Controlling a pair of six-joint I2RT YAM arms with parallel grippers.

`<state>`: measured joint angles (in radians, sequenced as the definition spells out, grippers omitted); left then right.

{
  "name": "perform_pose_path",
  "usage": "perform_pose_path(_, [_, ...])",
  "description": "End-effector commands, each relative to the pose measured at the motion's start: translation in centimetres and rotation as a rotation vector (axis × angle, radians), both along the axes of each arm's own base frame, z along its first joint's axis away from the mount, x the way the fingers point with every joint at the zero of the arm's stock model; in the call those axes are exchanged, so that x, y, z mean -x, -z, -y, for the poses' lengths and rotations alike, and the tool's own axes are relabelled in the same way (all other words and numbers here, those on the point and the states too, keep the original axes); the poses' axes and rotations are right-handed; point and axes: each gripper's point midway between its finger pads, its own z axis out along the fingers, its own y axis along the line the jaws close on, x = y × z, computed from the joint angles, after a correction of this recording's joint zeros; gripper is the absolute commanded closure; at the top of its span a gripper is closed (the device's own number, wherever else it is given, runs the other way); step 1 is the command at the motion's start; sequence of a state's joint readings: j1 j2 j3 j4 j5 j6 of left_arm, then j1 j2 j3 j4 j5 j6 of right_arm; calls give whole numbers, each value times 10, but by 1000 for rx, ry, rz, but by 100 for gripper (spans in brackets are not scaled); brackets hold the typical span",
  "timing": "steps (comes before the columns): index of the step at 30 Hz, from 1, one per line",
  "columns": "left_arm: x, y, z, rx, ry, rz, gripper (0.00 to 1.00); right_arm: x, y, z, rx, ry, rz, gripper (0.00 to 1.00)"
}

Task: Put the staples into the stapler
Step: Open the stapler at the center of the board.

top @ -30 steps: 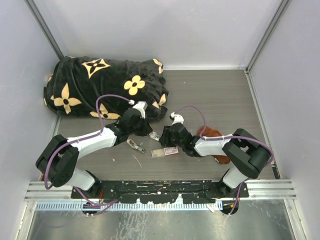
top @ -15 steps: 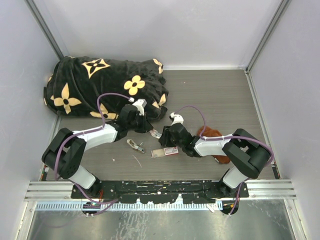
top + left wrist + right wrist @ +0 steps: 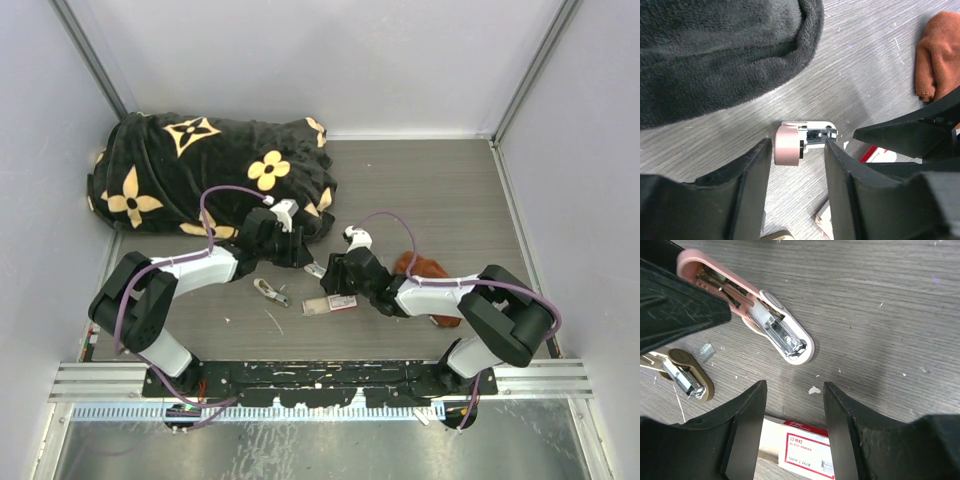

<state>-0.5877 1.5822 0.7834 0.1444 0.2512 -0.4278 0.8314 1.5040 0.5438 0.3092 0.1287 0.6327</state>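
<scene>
Just between the parted tips of the left gripper [image 3: 799,150] lies the pink-and-white stapler [image 3: 785,335], flat and unclamped. The right gripper [image 3: 795,390], also spread apart, hovers near its metal end, above the staples box [image 3: 807,450]. Underneath is a grey wood-grain table [image 3: 450,200] enclosed by pale walls [image 3: 300,60], with a black flowered blanket [image 3: 200,170] beyond the left gripper.
</scene>
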Motion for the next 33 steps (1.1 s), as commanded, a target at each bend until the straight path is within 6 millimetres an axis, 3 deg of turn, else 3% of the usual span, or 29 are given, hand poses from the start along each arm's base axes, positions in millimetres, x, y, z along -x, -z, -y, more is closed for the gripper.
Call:
perform_pose_path(1, [-7,-22,11,41,36,59,48,-6,-27,-1,-29,1,78,44])
perform_pose_path(7, [-12,-31,1,17,-10,100,33,-4,-46,0,-29,-54,144,41])
perform_pose_path(11, [-16,-44,-13,0,-73,149,16,1,-60,-10,14,-160,219,40])
perform_pose_path(18, [-16,-83,-52,1,-222,232,6,3,-63,-35,101,-200,248,45])
perform_pose_path(22, [1,-94,-71,-26,-227,259,19,-7,-67,-36,63,-97,246,47])
perform_pose_path(25, [17,-84,-70,-92,-176,208,33,-14,-72,-25,24,-47,236,47])
perform_pose_path(28, [32,-67,-60,-186,-103,176,38,-23,-72,-4,11,0,223,46])
perform_pose_path(33, [41,-45,-52,-311,-57,149,44,-33,-74,36,28,75,232,45])
